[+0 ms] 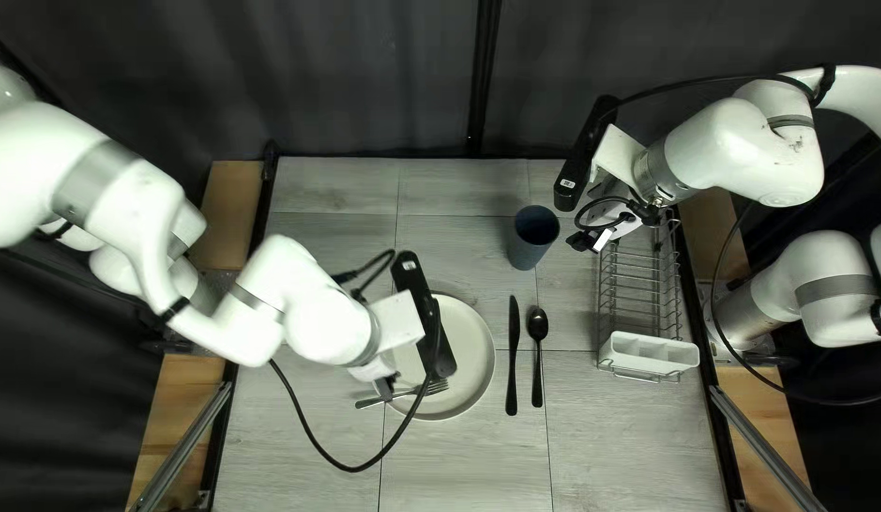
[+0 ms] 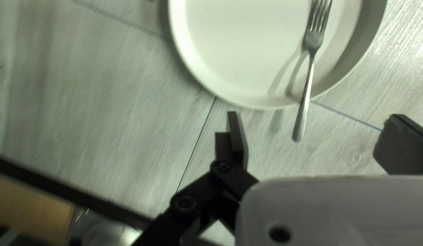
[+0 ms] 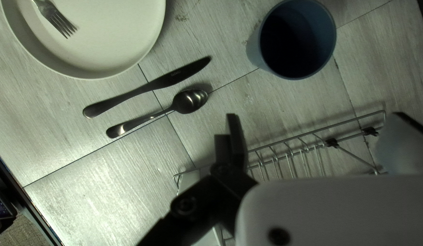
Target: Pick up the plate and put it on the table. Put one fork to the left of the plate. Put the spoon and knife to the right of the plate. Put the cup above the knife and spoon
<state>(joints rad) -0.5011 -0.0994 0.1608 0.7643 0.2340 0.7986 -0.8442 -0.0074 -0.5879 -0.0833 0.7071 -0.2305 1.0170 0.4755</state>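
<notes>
Fork (image 1: 371, 402), lower centre of the top left view: tines on plate (image 1: 472, 343), handle past its left rim, long axis near sideways. Your nearer left gripper (image 2: 314, 116) is spread, handle pointing into its gap; likely next, you close there.

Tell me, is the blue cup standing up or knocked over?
Standing up. The cup shows its round open mouth facing upward in both the top left and right wrist views.
</notes>
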